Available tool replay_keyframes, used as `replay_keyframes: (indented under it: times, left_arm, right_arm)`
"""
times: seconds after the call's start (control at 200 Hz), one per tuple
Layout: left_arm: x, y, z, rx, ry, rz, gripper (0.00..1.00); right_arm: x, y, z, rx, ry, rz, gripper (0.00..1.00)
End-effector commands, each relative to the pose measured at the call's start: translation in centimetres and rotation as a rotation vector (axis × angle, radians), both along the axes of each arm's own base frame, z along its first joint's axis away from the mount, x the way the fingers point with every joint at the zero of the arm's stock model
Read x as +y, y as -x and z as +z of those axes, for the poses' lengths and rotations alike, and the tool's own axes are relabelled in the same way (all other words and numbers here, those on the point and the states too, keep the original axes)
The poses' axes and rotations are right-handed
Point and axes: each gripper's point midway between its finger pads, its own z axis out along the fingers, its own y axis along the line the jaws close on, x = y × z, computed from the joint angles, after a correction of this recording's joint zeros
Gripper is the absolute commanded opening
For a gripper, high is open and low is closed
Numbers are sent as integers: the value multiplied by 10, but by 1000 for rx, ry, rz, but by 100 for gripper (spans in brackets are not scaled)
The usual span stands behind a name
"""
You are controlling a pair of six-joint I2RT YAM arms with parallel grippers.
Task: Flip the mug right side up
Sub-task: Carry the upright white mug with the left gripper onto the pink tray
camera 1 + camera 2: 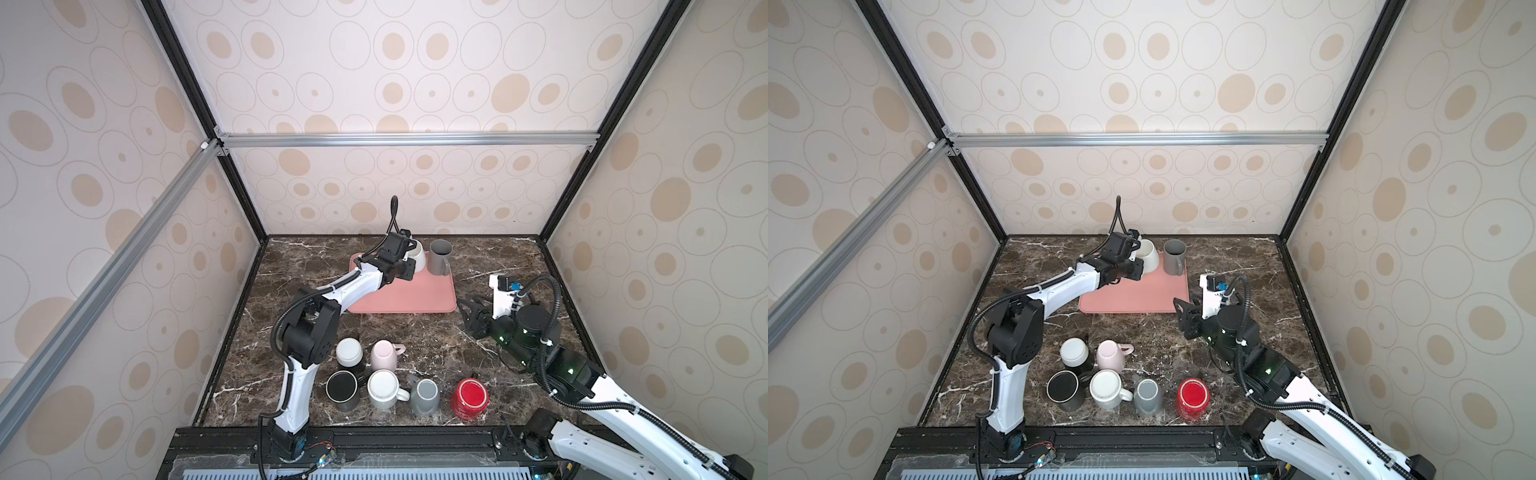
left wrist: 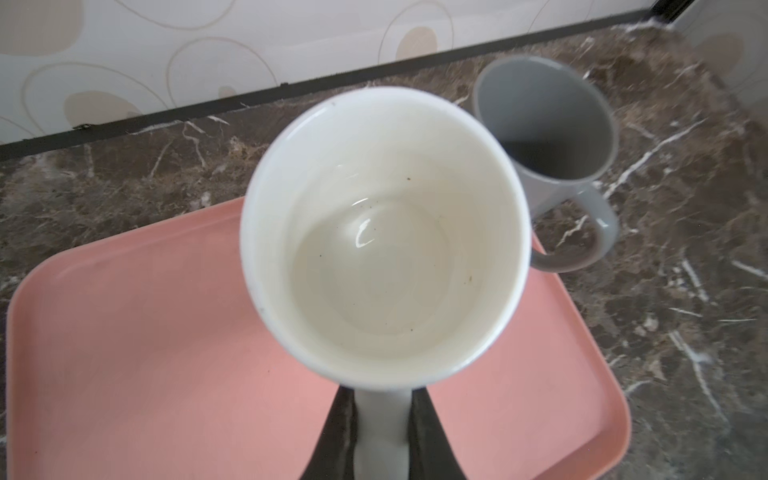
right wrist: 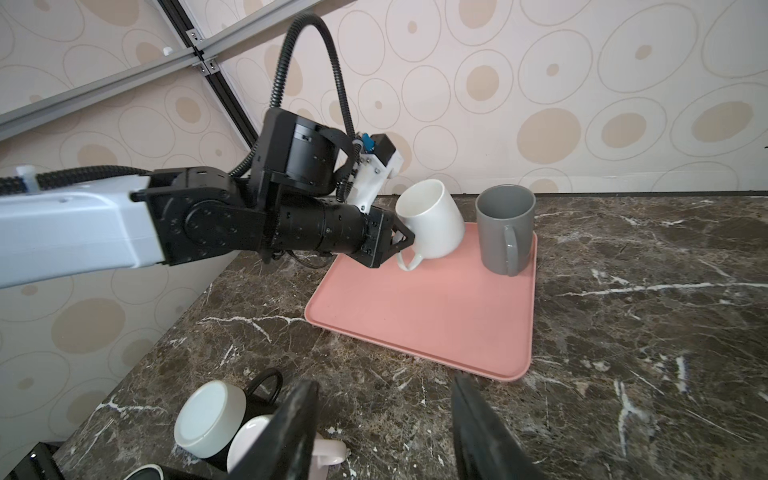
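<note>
White mug [image 3: 432, 224] empty, tilted over pink tray [image 3: 436, 316]; grey mug [image 3: 505, 224] upright, empty.

We see a pink tray [image 1: 407, 299] lying toward the far edge of the dark marble tabletop [image 1: 519, 266]. A tall grey mug [image 1: 439, 257] stands upright in its far right corner, handle toward the front. Near the tabletop's front edge we count six mugs, all bottom up. In a row are a black mug [image 1: 341, 386], an off-white mug [image 1: 384, 388], a small grey mug [image 1: 426, 395] and a red mug [image 1: 469, 397]. Just behind the row are a white-bottomed dark mug [image 1: 349, 351] and a pale pink mug [image 1: 384, 353].
</note>
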Motion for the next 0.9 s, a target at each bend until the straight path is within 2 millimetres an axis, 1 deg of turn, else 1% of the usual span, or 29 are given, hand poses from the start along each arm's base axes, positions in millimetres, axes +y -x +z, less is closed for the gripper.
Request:
replay_keyframes:
  times: [0.0, 0.08, 0.285, 0.345, 0.375, 0.42, 0.595, 0.725, 0.765, 0.84, 0.895]
  left_arm:
    - [-5, -21, 32, -97, -42, -2, 0]
    - [-5, -28, 22, -94, -64, 13, 0]
    - [-14, -42, 13, -97, -96, 21, 0]
    - [-16, -47, 6, -86, -113, 24, 0]
    - [-17, -50, 6, -87, -121, 27, 0]
    - [-19, -52, 0, -77, -137, 26, 0]
    - [-21, -63, -4, -77, -171, 39, 0]
    - [-22, -64, -5, -77, -171, 40, 19]
    - [-23, -64, -4, -77, -170, 37, 23]
    - [-22, -63, -2, -79, -170, 40, 33]
    - [-21, -63, 0, -81, -168, 42, 38]
  right_arm:
    - [-16, 2, -10, 7, 52, -56, 54]
    - [-21, 3, -12, 8, 55, -72, 54]
    - [-29, 6, -17, 16, 60, -94, 55]
    - [-31, 6, -18, 17, 66, -102, 55]
    - [-31, 6, -18, 17, 65, -103, 55]
    - [-32, 6, -18, 17, 68, -104, 56]
    - [-33, 7, -20, 22, 72, -108, 56]
    - [-35, 7, -21, 21, 72, -113, 57]
    - [-35, 7, -21, 21, 72, -113, 58]
    - [-35, 7, -21, 22, 73, -114, 59]
    - [-35, 6, -21, 22, 73, -116, 59]
